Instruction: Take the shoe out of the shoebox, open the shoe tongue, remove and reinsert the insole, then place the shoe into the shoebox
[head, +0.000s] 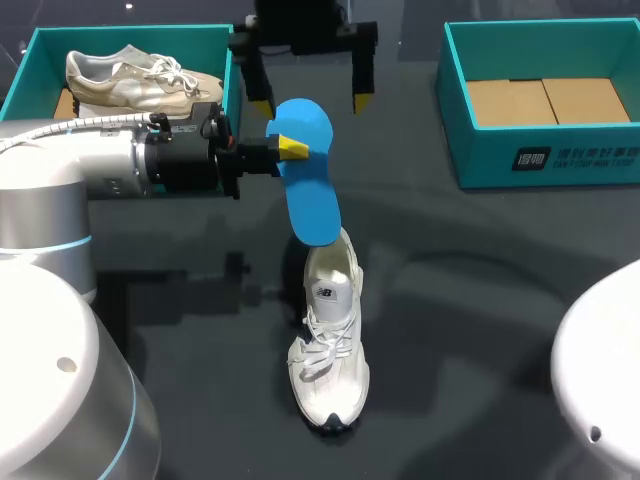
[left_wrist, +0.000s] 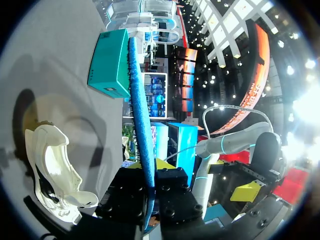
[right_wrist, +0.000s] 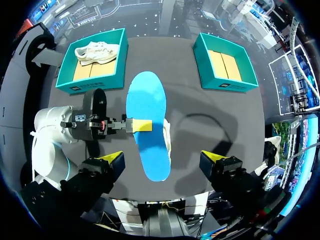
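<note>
My left gripper (head: 291, 148) is shut on the edge of a blue insole (head: 306, 180), holding it in the air above the heel of a white shoe (head: 330, 345). That shoe stands on the dark table, toe toward the front. In the left wrist view the insole (left_wrist: 140, 115) shows edge-on, clamped in the gripper (left_wrist: 149, 189), with the shoe (left_wrist: 56, 170) off to one side. My right gripper (head: 311, 102) hangs open high above the insole (right_wrist: 147, 127), its yellow tips (right_wrist: 114, 160) spread wide on either side. The shoe (right_wrist: 168, 136) peeks out from under the insole there.
A teal shoebox (head: 228, 70) at the back left holds a second pale shoe (head: 135, 78). Another teal shoebox (head: 545, 155) at the back right holds only cardboard. My right arm's white base (head: 600, 370) fills the front right corner.
</note>
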